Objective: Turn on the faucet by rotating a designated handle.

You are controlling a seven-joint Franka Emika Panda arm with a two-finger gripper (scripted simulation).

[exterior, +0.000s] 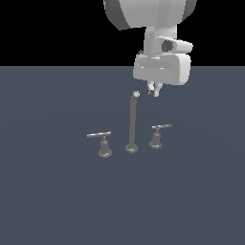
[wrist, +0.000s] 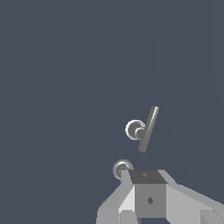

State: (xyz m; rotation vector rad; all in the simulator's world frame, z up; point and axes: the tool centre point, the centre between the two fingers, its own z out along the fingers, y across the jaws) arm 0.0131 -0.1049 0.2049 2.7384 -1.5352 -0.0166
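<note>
The tool (exterior: 153,90), grip state unclear, hangs above the handle (exterior: 158,134), beside the faucet (exterior: 132,122) spout tip.

Flat slate-blue tabletop (exterior: 48,201) filling the lower three quarters of the exterior view, evenly lit, unmarked. Plain black backdrop (exterior: 48,28) across the top.

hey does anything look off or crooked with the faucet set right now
Nothing stands out. The faucet stands upright between its two handles, the handle on the exterior view's right intact, and the gripper hangs above it, touching nothing.
</note>
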